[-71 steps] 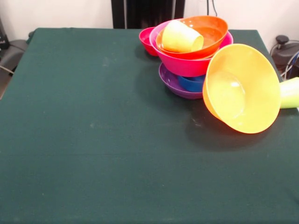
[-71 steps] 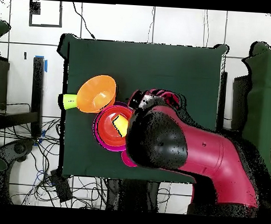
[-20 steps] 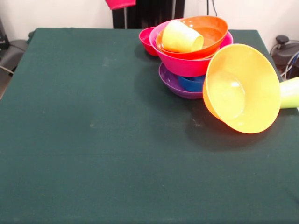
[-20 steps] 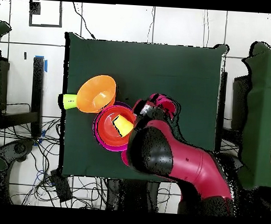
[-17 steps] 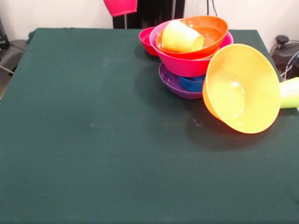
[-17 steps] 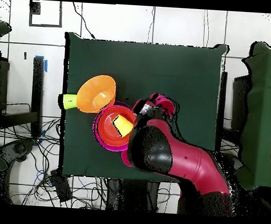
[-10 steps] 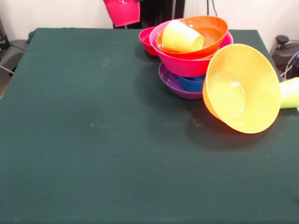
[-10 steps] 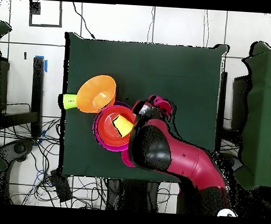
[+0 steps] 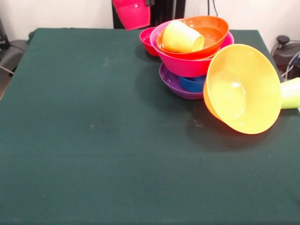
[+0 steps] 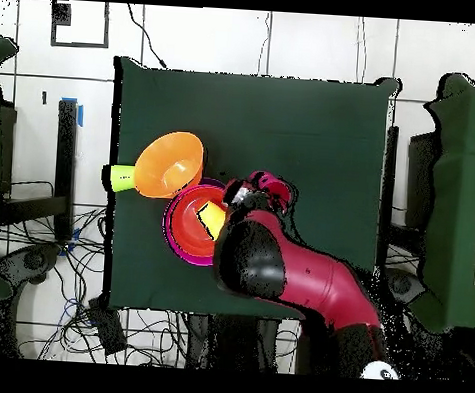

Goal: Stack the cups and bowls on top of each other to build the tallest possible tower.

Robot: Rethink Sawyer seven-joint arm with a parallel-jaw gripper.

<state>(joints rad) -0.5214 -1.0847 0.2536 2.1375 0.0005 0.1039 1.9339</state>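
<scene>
The tower stands at the table's far right: a purple bowl (image 9: pixel 172 83) lowest, a blue bowl (image 9: pixel 192 84), a pink bowl (image 9: pixel 185 65) and a red-orange bowl (image 9: pixel 212 29) with a yellow cup (image 9: pixel 181 37) lying in it. A pink cup (image 9: pixel 133 13) hangs in the air just left of the tower, held from above by my gripper (image 10: pixel 263 189). A small red bowl (image 9: pixel 147 39) sits behind the tower. A light orange bowl (image 9: pixel 241 89) lies tipped on its side, with a lime green cup (image 9: pixel 291 93) beyond it.
The dark green table (image 9: pixel 93 140) stretches out left of and in front of the pile. Seen from overhead, my arm (image 10: pixel 278 262) covers the tower's right side, with the light orange bowl (image 10: pixel 168 163) near the left table edge. Cables (image 9: pixel 285 51) lie off the table.
The pink cup has come down into the front view from the top edge and moved right, closer to the tower. The bowls and other cups have not moved.
</scene>
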